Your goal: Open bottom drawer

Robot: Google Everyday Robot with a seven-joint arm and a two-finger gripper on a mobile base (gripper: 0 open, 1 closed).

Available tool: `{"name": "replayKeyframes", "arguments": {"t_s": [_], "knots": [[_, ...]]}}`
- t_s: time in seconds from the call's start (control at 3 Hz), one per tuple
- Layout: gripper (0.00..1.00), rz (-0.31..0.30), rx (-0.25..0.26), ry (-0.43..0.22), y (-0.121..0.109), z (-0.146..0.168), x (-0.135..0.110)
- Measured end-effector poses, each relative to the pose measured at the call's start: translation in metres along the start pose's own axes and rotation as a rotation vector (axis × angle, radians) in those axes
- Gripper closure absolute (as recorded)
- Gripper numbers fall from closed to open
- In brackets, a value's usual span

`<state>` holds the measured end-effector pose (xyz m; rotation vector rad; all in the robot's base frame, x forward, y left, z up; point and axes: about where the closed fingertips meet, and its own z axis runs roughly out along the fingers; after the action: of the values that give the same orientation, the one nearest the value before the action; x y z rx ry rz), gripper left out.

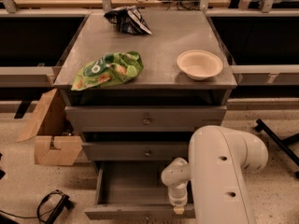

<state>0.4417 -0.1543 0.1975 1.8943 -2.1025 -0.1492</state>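
view: camera view
bottom drawer point(133, 188): pulled out at the cabinet base, plain grey inside showing
gripper point(178, 210): low at the drawer's front edge, right of centre, pointing down; grip state unreadable
arm point(224, 171): white, covers the drawer's right end
cabinet top point(161, 43): green chip bag point(108, 69), white bowl point(200, 63), dark bag point(127, 20)

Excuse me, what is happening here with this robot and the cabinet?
A white robot arm is working on a grey cabinet with three drawers. The bottom drawer stands pulled out and looks empty inside; the two upper drawers are closed. The gripper is low, at that drawer's front edge. A green snack bag, a dark bag and a bowl sit on top.
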Motion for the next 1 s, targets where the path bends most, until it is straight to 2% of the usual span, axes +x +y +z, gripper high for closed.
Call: {"name": "replayKeyframes", "arguments": {"t_s": [0.33, 0.67, 1.0], "knots": [[0.13, 0.0, 0.0, 0.0, 0.0, 0.0, 0.0], [0.0, 0.0, 0.0, 0.0, 0.0, 0.0, 0.0], [0.0, 0.001, -0.008, -0.006, 0.0057, 0.0052, 0.0039]]}}
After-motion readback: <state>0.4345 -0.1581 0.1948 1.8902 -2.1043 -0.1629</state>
